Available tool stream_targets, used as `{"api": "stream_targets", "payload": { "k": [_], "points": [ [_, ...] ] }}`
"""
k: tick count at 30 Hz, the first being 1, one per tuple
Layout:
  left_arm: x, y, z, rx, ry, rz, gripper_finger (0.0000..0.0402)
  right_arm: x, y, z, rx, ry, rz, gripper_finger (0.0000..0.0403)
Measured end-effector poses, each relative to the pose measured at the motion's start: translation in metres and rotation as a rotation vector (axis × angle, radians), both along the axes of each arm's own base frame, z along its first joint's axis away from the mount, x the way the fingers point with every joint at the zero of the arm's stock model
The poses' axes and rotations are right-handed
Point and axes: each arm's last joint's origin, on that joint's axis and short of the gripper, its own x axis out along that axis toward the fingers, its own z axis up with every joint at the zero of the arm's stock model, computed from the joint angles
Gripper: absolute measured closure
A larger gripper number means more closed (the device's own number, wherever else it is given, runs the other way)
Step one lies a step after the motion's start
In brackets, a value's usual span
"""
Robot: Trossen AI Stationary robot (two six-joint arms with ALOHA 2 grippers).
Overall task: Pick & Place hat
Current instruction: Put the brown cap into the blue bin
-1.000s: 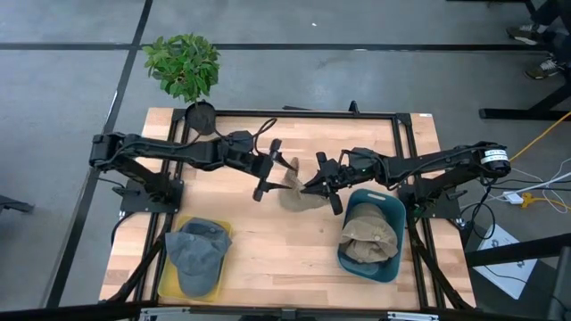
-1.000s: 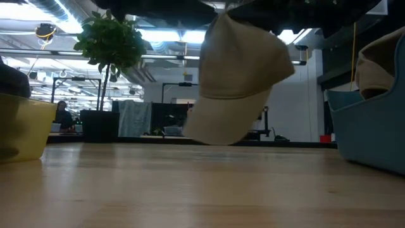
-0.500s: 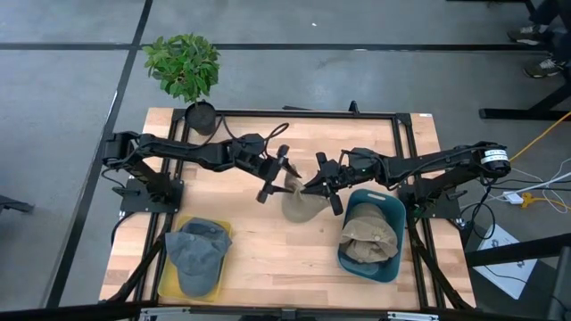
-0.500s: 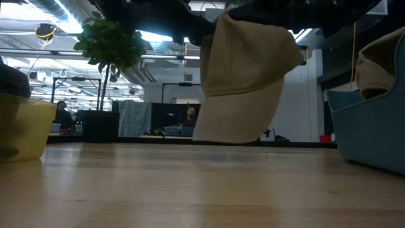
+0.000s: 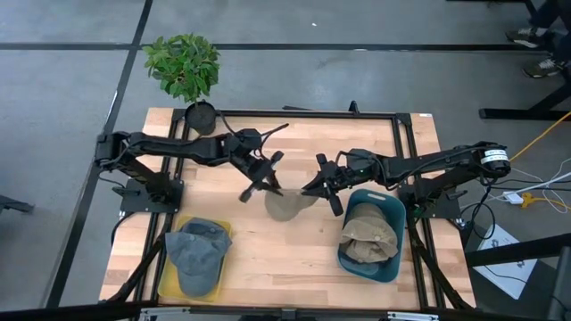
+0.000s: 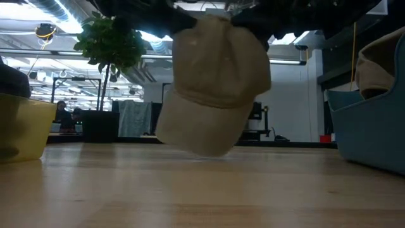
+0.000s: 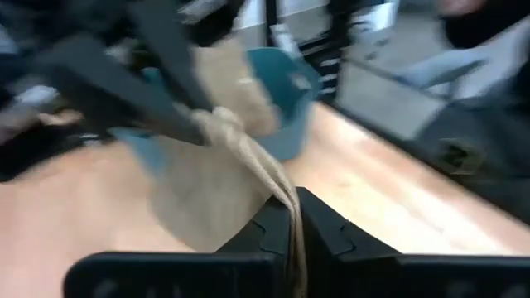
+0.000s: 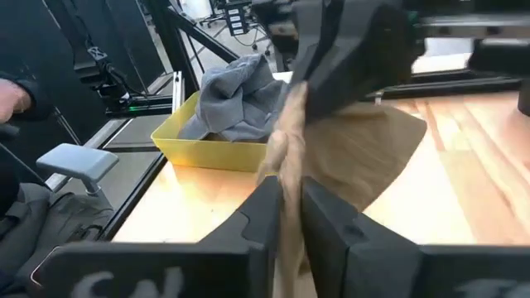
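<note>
I hold the tan cap [image 5: 285, 203] between my two pincers, hanging just above the desk [image 5: 294, 259] near the middle of the high view. My left pincer [image 5: 260, 182] sits at the cap's upper left edge, and in my left wrist view its fingers [image 7: 319, 225] are clamped on a gathered fold of the tan fabric. My right pincer [image 5: 323, 185] sits at the cap's upper right edge, also pinched shut on a fold, as my right wrist view shows. So the cap hangs below and between both pincers, its long axis running left to right across the frame, from one grip to the other.

The relation that matters: the yellow bin [image 5: 169, 278] with the gray cap [image 5: 196, 252] lies at the lower left, on my left arm's side, while the blue bin [image 5: 385, 267] with more tan caps is at the lower right, just beside my right pincer. I judge this to be a handover, and the left arm is the one nearer the yellow bin.

Compared with a second ago, my left pincer has closed in on the cap and taken hold, then pulled toward the left; the cap has shifted left in the low view [image 6: 215, 88] and hangs lower, its brim nearly brushing the desk. My right pincer has barely moved.
</note>
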Motion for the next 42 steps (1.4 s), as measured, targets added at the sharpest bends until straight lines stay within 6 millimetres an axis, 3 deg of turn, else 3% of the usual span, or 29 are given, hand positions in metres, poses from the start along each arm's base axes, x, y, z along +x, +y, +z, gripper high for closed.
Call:
{"api": "stream_targets", "payload": {
  "k": [5, 11, 17, 23, 29, 32, 37, 42],
  "points": [
    [-0.011, 0.008, 0.005, -0.115, 0.005, -0.168, 0.0396, 0.000, 0.000, 0.003, -0.030, -0.036, 0.015, 0.0317],
    [-0.018, 0.020, 0.007, -0.260, 0.015, -0.308, 0.0397, 0.001, 0.002, 0.011, -0.046, -0.125, 0.061, 0.0241],
    [-0.017, 0.023, 0.008, -0.260, 0.036, -0.231, 0.0397, 0.012, 0.001, 0.016, -0.009, -0.114, 0.055, 0.0171],
    [-0.015, 0.021, 0.008, -0.239, 0.037, -0.195, 0.0397, 0.044, 0.000, 0.022, 0.015, 0.050, 0.035, 0.0152],
    [-0.015, 0.021, 0.008, -0.253, 0.049, -0.183, 0.0397, 0.063, -0.003, 0.034, -0.015, 0.239, -0.053, 0.0177],
    [-0.015, 0.022, 0.007, -0.254, 0.053, -0.177, 0.0397, 0.066, -0.003, 0.040, -0.010, 0.285, -0.035, 0.0227],
    [-0.015, 0.024, 0.006, -0.236, 0.068, -0.119, 0.0382, 0.064, 0.000, 0.044, 0.029, 0.318, 0.050, 0.0370],
    [-0.014, 0.026, 0.004, -0.176, 0.066, -0.035, 0.0355, 0.059, 0.001, 0.042, 0.078, 0.381, 0.073, 0.0387]
  ]
}}
